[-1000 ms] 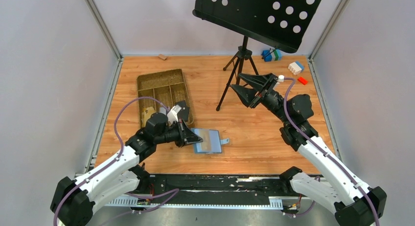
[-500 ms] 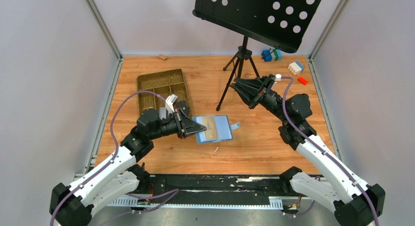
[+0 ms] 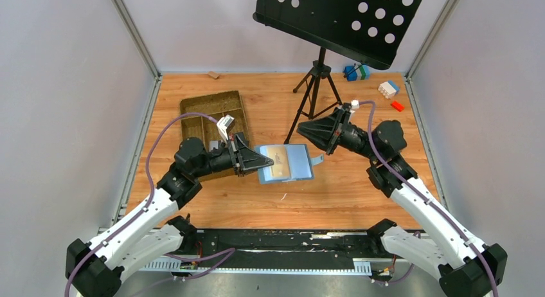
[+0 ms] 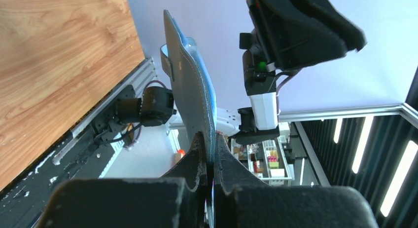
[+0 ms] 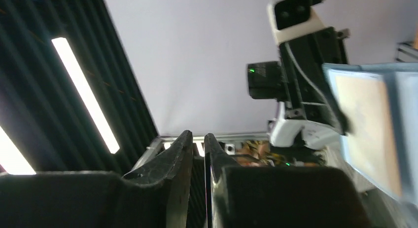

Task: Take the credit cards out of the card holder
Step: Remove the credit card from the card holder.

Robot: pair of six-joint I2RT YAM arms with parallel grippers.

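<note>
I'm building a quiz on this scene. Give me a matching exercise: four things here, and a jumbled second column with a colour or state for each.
1 card holder
2 tray
3 music stand
4 right end effector

A black, with round holes
B holds nothing
C brown, with compartments
D open, clamped by the left end effector

Pairs: 1-D, 2-C, 3-A, 4-B
</note>
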